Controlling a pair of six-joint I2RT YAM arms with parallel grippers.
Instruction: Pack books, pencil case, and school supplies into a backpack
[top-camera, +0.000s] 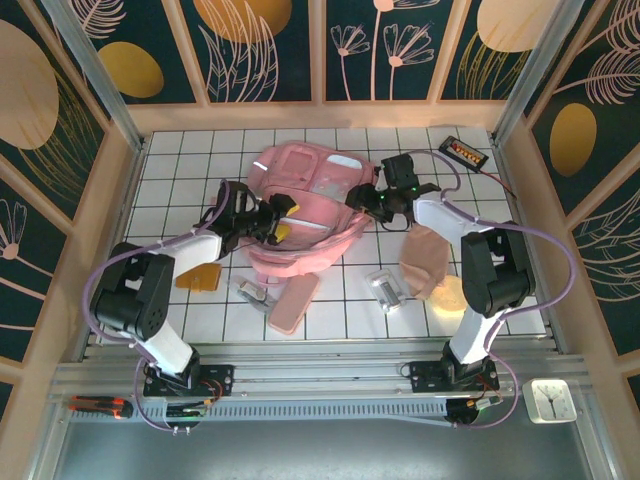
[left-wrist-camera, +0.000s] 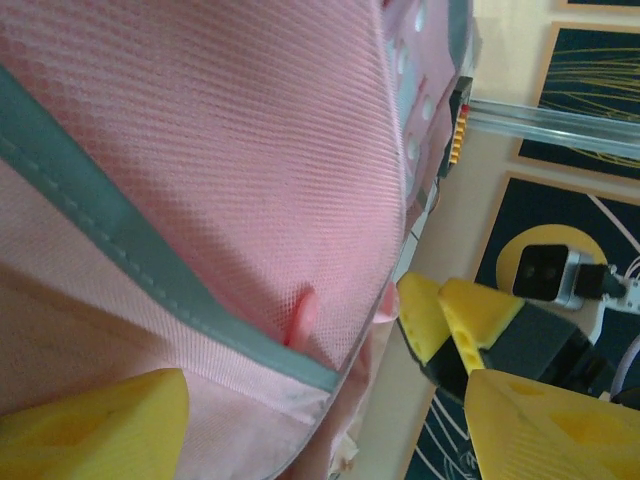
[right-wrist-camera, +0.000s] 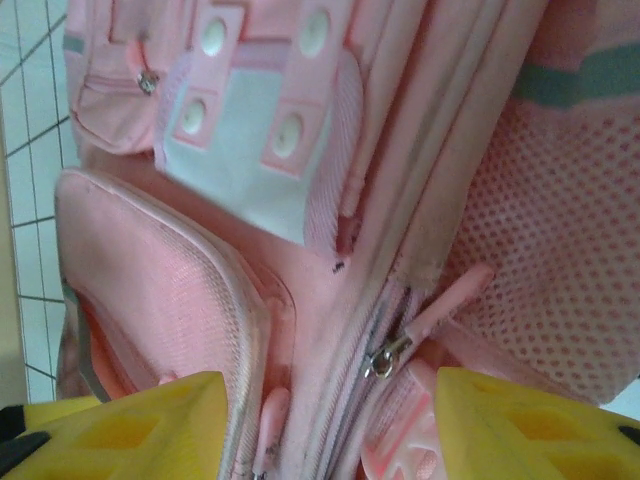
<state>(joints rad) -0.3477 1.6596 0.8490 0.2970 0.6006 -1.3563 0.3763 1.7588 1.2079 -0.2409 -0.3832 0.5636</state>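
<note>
The backpack (top-camera: 305, 190) lies on the table (top-camera: 170, 190), central and toward the far edge, and its main zip looks shut. The pencil case (top-camera: 293, 303) waits near the front edge. My right claw (right-wrist-camera: 330, 400) is open and empty, the zip pull (right-wrist-camera: 385, 357) between its fingers. My left claw (left-wrist-camera: 320, 410) is spread wide against the bag's mesh side, gripping nothing. I should centre the right claw on the pull's tab and pinch firmly. The left should brace the fabric before I drag along the seam.

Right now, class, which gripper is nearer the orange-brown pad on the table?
Left. The left gripper is at the backpack's near-left part, just beyond and right of the orange-brown pad; the right gripper is farther across the backpack.
</note>
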